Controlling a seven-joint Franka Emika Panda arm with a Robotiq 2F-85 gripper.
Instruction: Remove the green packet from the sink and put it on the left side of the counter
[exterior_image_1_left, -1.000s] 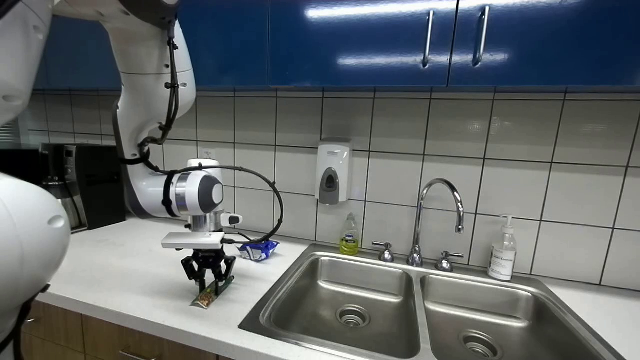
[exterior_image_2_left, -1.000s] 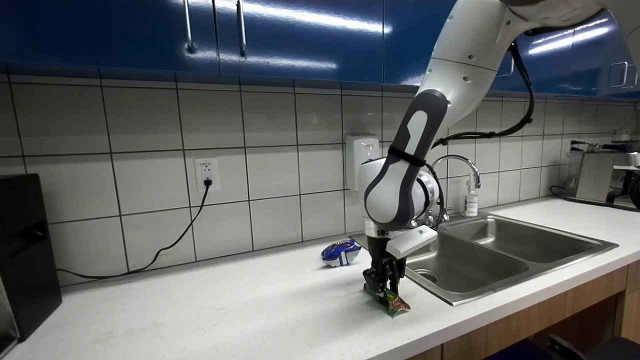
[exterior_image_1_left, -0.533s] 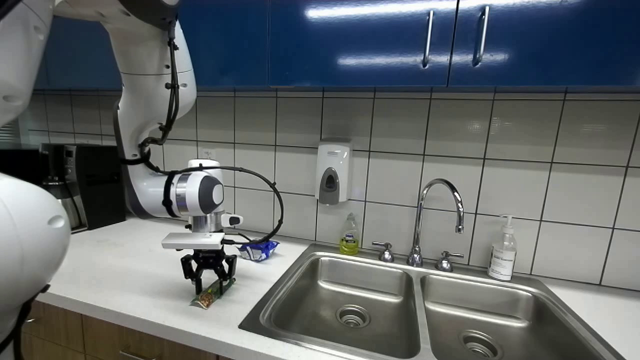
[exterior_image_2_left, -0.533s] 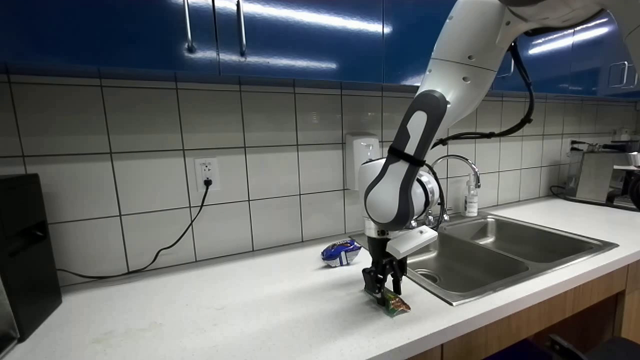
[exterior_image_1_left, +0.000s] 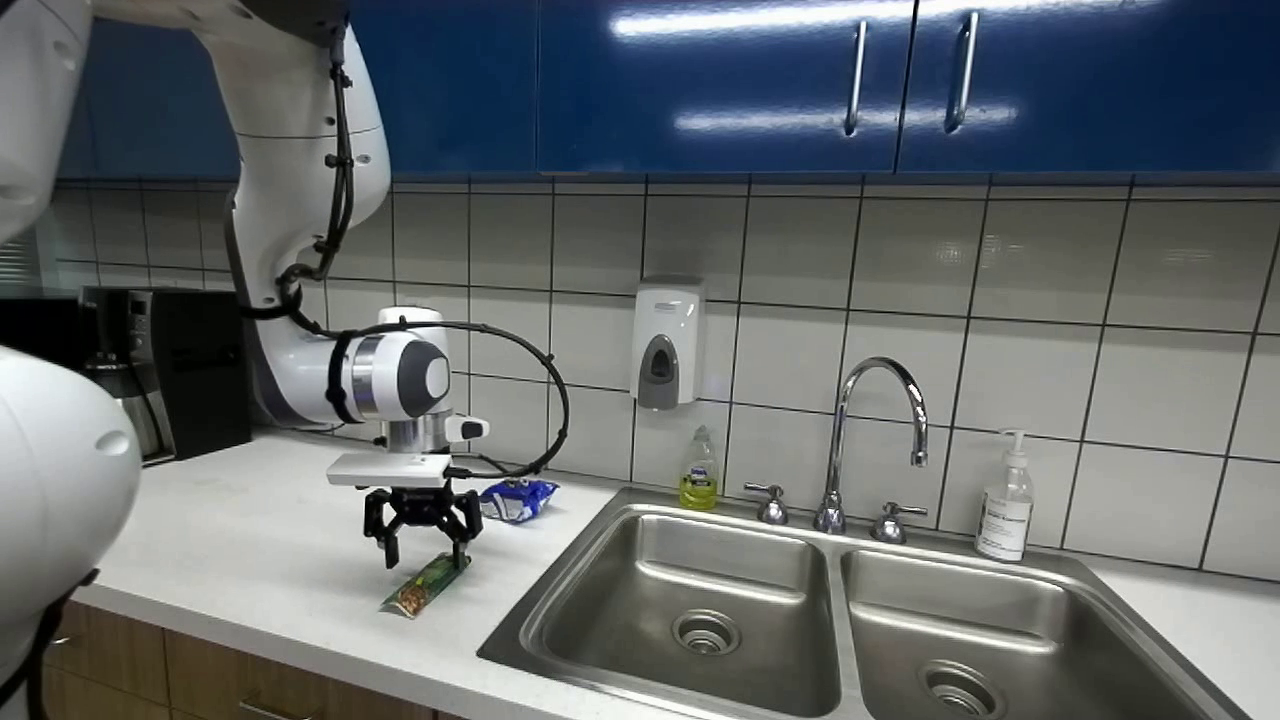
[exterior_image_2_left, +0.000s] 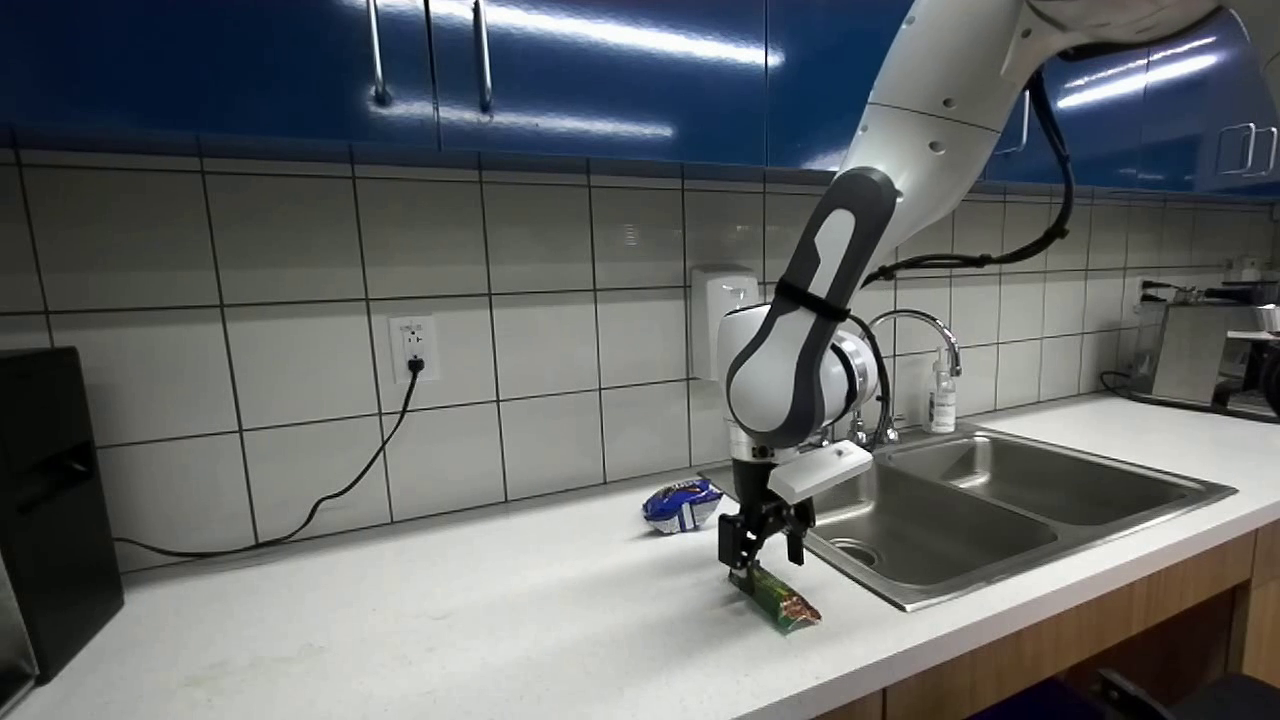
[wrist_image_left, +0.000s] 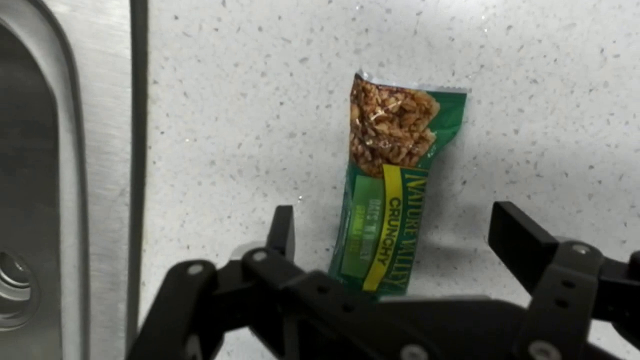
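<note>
Glossy dk-blue upper cabinets (exterior_image_1_left: 720, 75) run across the top in both exterior views, w/ slim vert. silver bar handles (exterior_image_1_left: 857, 78). Long white light streaks (exterior_image_1_left: 765, 18) reflect in them. Below is a wall (exterior_image_1_left: 800, 250) of off-white rect. tiles, dk-grouted. Wall-mtd: white oblong soap dispenser (exterior_image_1_left: 668, 320) w/ grey push panel (exterior_image_1_left: 659, 362). In an exterior view, a black plugged-in cord (exterior_image_2_left: 340, 494) hangs from a white rect. elec. outlet (exterior_image_2_left: 403, 350), trails along wall base. Boxy black appliance (exterior_image_1_left: 200, 370) sits nr the L edge; steel-sided boxy appliance (exterior_image_2_left: 1190, 350) at far R, partly cut off. Brown wood-grain drawer fronts (exterior_image_1_left: 225, 665) line the bottom, w/ silver metal pulls (exterior_image_1_left: 272, 712).
</note>
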